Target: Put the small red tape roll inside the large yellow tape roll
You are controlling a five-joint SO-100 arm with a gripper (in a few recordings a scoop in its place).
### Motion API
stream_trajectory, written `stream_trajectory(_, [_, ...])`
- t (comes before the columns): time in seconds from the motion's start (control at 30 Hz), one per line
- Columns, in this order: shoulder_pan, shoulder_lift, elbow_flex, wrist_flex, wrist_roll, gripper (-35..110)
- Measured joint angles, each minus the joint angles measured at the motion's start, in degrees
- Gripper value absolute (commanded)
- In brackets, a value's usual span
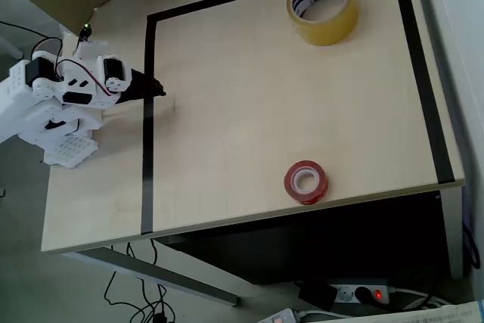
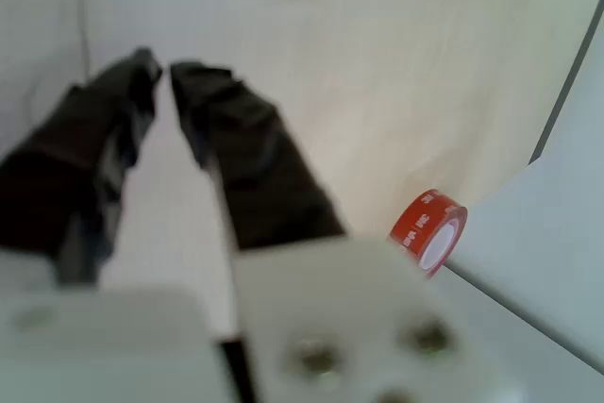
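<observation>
The small red tape roll point(image 1: 305, 181) lies flat near the table's lower edge in the overhead view, white core facing up. In the wrist view the red roll point(image 2: 429, 230) sits at the right, close to the table edge. The large yellow tape roll point(image 1: 323, 7) stands at the top right, its white core printed with lettering. My gripper point(image 1: 160, 93) hovers at the left of the table, far from both rolls. Its black fingers point(image 2: 236, 158) meet at the tips, and the gripper point(image 2: 162, 71) holds nothing.
Black tape lines point(image 1: 146, 149) frame the pale wooden work area point(image 1: 242, 104). The white arm body point(image 1: 60, 96) sits at the left edge. Below the table's lower edge lie cables and a power strip point(image 1: 355, 291) on the floor.
</observation>
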Motion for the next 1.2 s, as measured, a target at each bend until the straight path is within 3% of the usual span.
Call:
stream_trajectory(0.23, [-12.48,0.0,0.0,0.0,-0.18,0])
stream_trajectory(0.4, [-9.32,0.0,-0.97,0.18,-0.18,0])
stream_trajectory(0.53, [-0.97,-2.46,-11.16,6.77,-0.79,0])
stream_trajectory(0.97, [22.94,-67.32,-78.75,18.54,-3.25,0])
stream_trajectory(1.2, [31.82,-95.89,-101.07,17.58,-11.07,17])
